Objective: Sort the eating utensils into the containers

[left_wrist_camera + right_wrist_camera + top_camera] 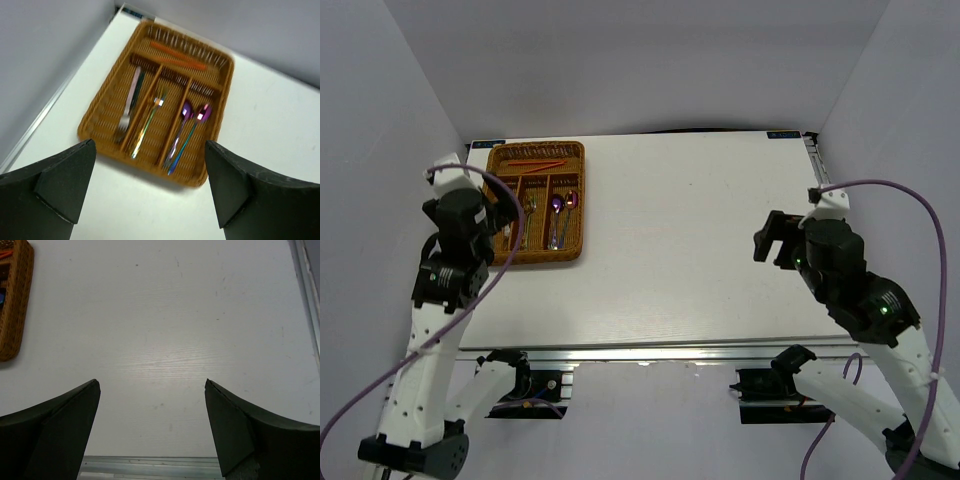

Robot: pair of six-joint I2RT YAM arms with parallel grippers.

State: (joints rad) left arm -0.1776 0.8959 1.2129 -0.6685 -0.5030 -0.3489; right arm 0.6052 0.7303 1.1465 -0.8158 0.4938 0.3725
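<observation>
left claw [150,146]: jaws spread wide, gripping nothing and touching nothing. It hangs above the near-left part of the wicker tray [582,200].
wicker tray: stands at the far-left corner of the white table [700,250]. Its long axis runs near to far, with the crosswise slot at the far end and three long slots side by side nearer the arms.
crosswise slot: red-orange chopsticks [177,56] lie side to side along the slot, at right angles to the tray's long axis.
left long slot: a silver utensil [129,102] lies lengthwise, near to far, its broader end toward the near rim. It is a fork.
middle long slot: an iridescent utensil [146,127] lies lengthwise, parallel to the dividers. Its head is toward the far end.
right long slot: two purple spoons [186,111] lie side by side, bowls toward the far end and handles pointing at the near rim.
right claw [152,385]: jaws spread wide, gripping nothing. It hovers over bare table top on the right side, well apart from the tray, and only a corner of the wicker shows at the left edge of its wrist view.
</observation>
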